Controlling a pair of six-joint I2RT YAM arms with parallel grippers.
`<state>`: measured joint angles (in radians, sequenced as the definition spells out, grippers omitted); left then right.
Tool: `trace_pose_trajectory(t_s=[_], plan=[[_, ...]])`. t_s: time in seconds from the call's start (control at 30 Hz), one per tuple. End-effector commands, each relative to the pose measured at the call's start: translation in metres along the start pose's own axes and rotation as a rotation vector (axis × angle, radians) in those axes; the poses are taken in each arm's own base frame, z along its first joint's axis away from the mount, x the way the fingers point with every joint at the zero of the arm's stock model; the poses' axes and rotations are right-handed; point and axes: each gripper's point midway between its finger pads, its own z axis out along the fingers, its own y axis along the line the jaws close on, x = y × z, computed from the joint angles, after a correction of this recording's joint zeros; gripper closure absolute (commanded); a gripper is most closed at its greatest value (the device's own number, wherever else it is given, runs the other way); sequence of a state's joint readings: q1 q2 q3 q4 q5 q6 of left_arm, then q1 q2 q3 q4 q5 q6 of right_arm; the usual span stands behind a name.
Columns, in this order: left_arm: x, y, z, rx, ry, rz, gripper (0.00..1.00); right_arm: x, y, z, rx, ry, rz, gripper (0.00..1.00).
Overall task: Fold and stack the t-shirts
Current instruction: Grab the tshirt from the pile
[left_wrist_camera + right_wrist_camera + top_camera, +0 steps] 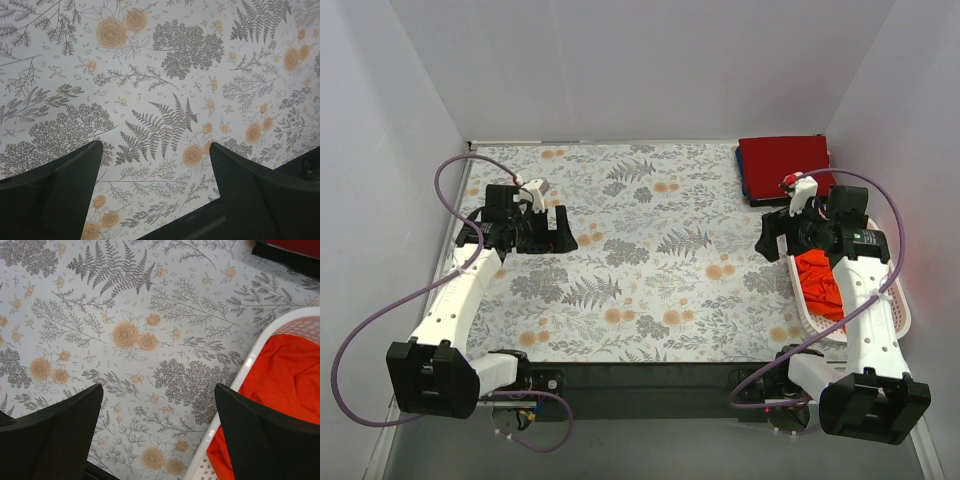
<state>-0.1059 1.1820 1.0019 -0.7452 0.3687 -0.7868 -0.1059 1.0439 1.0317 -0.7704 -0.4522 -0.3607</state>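
Observation:
A folded crimson t-shirt [783, 162] lies at the back right, with a thin blue edge of another shirt [742, 183] showing under its left side. A crumpled orange-red t-shirt [820, 283] sits in the white basket [898, 300] on the right; it also shows in the right wrist view [285, 375]. My right gripper [769, 238] is open and empty, hovering over the cloth just left of the basket rim [248, 367]. My left gripper [562, 229] is open and empty above the floral cloth [165, 75] on the left side.
The floral-patterned cloth [650, 250] covers the table. White walls close in the left, back and right sides. A dark strip [650, 375] runs along the near edge between the arm bases.

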Motion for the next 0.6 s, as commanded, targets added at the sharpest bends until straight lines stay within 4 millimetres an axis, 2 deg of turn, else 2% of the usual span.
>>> trace_pose_trajectory(t_s=[0.0, 0.13, 0.27, 0.37, 0.47, 0.57], plan=[[-0.026, -0.016, -0.020, 0.045, -0.049, 0.043, 0.11, -0.028, -0.001, -0.023, 0.047, -0.057, -0.036, 0.02], [-0.041, -0.016, -0.021, 0.037, -0.079, 0.064, 0.11, -0.037, -0.020, -0.025, 0.131, -0.037, -0.042, 0.02], [-0.044, -0.016, -0.025, 0.035, -0.083, 0.118, 0.10, -0.043, -0.051, -0.039, 0.300, 0.001, -0.061, 0.02], [-0.040, -0.021, -0.025, 0.077, -0.072, 0.157, 0.08, -0.031, -0.071, -0.043, 0.376, 0.076, -0.067, 0.02], [-0.040, -0.021, -0.016, 0.088, -0.046, 0.117, 0.08, -0.009, -0.092, -0.043, 0.403, 0.158, -0.001, 0.02], [-0.041, -0.021, -0.013, 0.091, -0.028, 0.100, 0.08, 0.003, -0.111, -0.045, 0.423, 0.210, 0.058, 0.02]])
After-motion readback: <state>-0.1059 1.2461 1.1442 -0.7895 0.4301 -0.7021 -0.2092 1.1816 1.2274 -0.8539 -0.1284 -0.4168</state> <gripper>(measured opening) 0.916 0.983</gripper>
